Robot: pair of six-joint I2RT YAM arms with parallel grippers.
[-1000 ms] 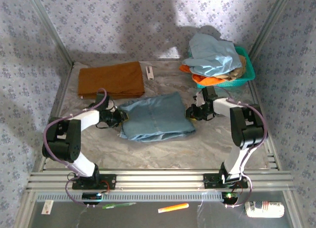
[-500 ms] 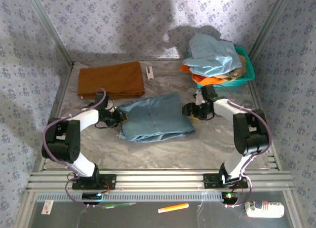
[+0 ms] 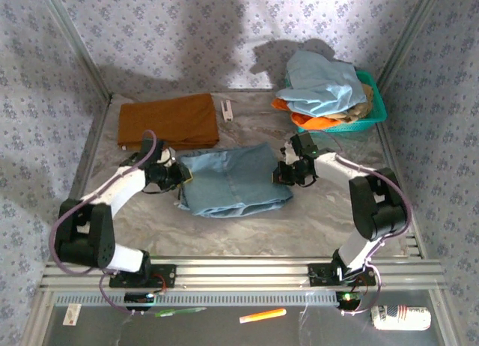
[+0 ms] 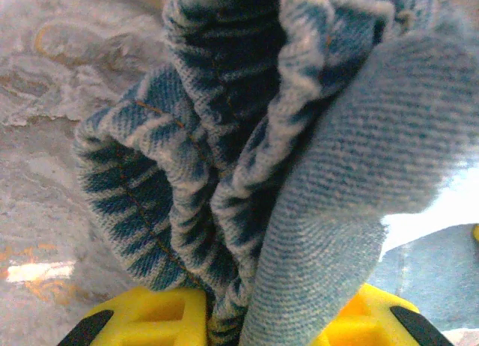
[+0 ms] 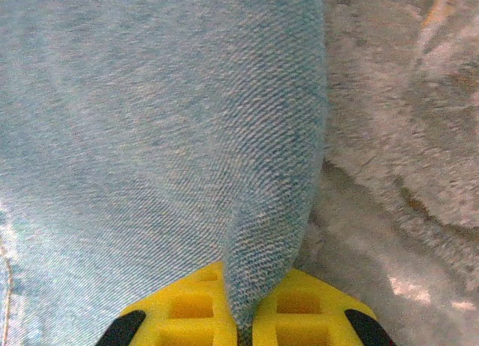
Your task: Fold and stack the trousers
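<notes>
The trousers, light blue faded denim, lie folded into a rough rectangle in the middle of the table. My left gripper is shut on their left edge; in the left wrist view the gathered waistband bunches between my yellow fingers. At the right edge my right gripper is shut on a pinched fold of the trousers, which runs down between the yellow fingers. Both edges look lifted slightly off the marbled tabletop.
A mustard-brown folded cloth lies at the back left. A teal basket at the back right holds a paler blue garment and orange cloth. A small white tag lies between them. Patterned walls close in the table.
Both grippers have moved up, carrying the trousers' edges with them. The folded trousers have kept about the same width and place.
</notes>
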